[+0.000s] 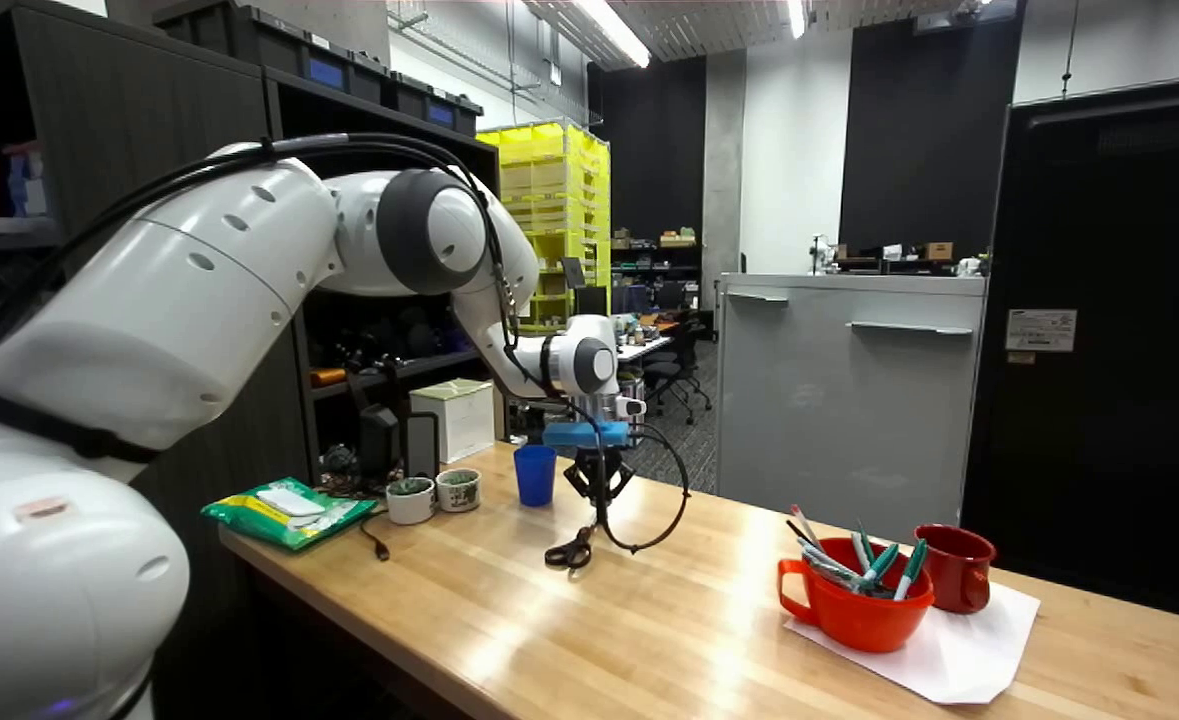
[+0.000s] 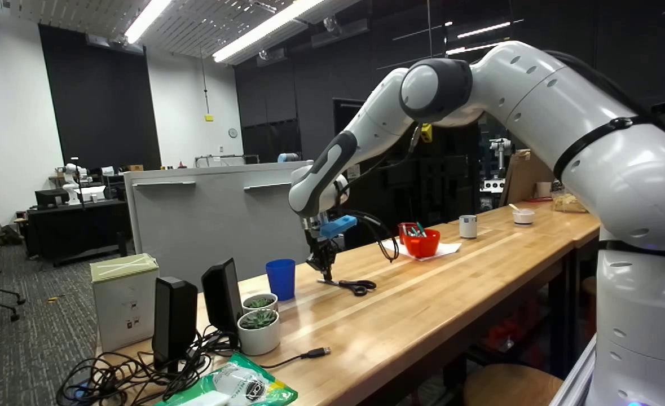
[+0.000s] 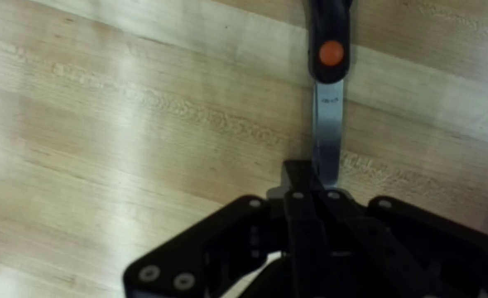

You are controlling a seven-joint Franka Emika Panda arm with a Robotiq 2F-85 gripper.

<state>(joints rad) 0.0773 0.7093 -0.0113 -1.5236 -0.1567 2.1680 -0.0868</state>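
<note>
Gripper (image 3: 315,185) is clenched at the blade end (image 3: 330,169) of the scissors (image 3: 329,93), whether around it can't be told, long axis aligned straight up the wrist view, handles (image 3: 330,20) farthest.

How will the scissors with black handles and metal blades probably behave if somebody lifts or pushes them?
The scissors should be stiff, because the blades look like metal. Their shiny surface may be slippery. If pushed, their flat shape suggests sliding across the pale wooden tabletop rather than rolling.

Black-handled scissors (image 3: 329,101), blades together, lying on tabletop (image 3: 210,165).
</note>
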